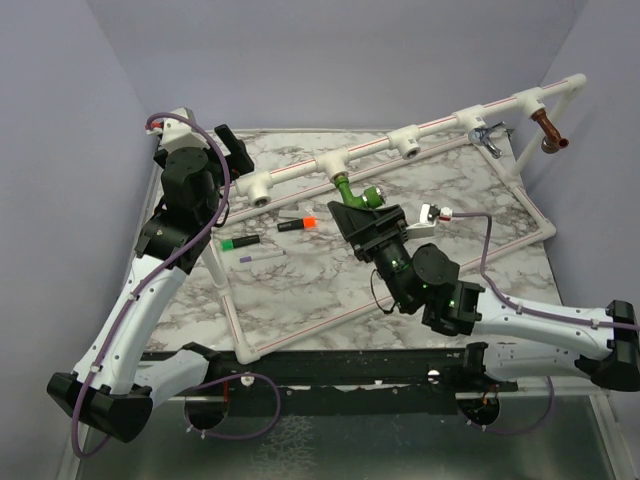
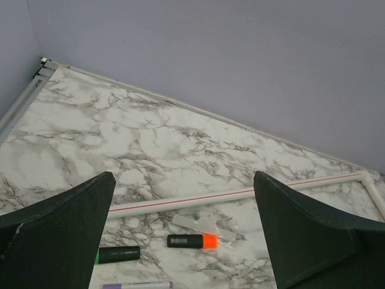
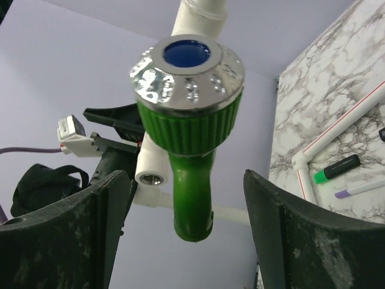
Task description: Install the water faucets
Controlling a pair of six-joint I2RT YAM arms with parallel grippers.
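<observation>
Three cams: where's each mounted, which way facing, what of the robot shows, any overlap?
Top external: above and behind the bases, looking down on marble table and pipe frame; left arm and right arm show.
Left wrist: on left arm, facing table and back wall; open left end effector, both fingers showing.
Right wrist: on right arm, facing green faucet at the pipe frame; right end effector fingers flank it.
Shared: green-capped marker, all three.

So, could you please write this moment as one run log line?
left gripper: open, above table | right gripper: open, jaws flanking green faucet, not touching | green faucet: at white tee
</observation>
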